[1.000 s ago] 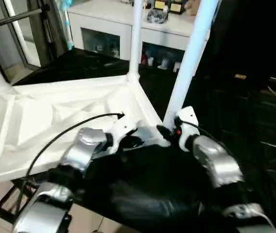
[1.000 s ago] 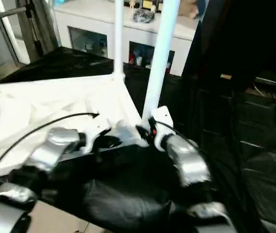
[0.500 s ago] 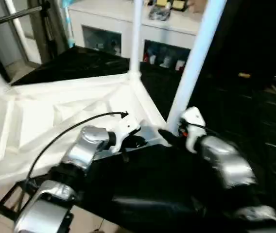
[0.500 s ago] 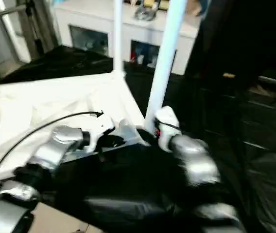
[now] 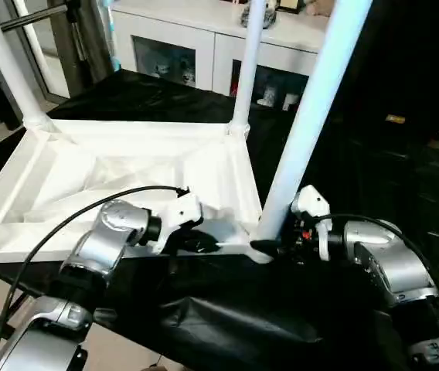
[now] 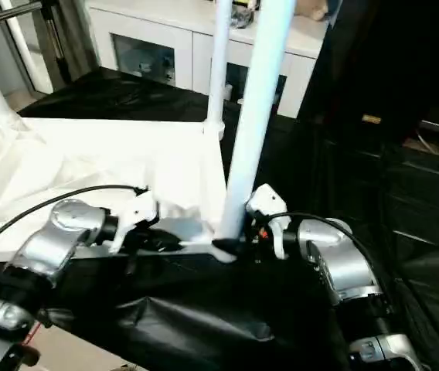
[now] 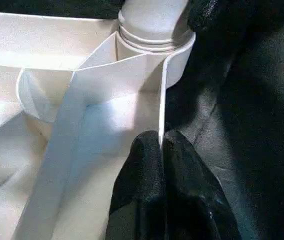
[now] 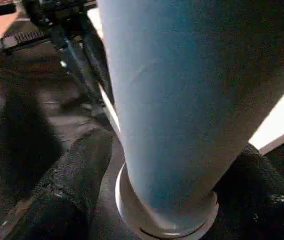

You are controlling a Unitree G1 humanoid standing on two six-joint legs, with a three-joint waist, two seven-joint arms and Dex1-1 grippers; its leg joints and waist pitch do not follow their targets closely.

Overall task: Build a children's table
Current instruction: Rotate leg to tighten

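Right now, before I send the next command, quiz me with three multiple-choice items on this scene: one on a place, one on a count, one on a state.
1. Where does the right gripper sit?
A. at the base of the near leg
B. on the cabinet
C. on the far rim of the top

2. How many legs stand upright in corner sockets?
A. one
B. three
C. five

3. How is the left gripper?
A. wide open in the air
B. shut on the top's near rim
C. shut on a leg

Answers:
1 A: the right gripper has a finger on each side of the near leg just above its socket.
2 B: the near leg, a far leg and a leg on the left rise from the top.
3 B: the left gripper has its fingers pressed onto the thin rim.
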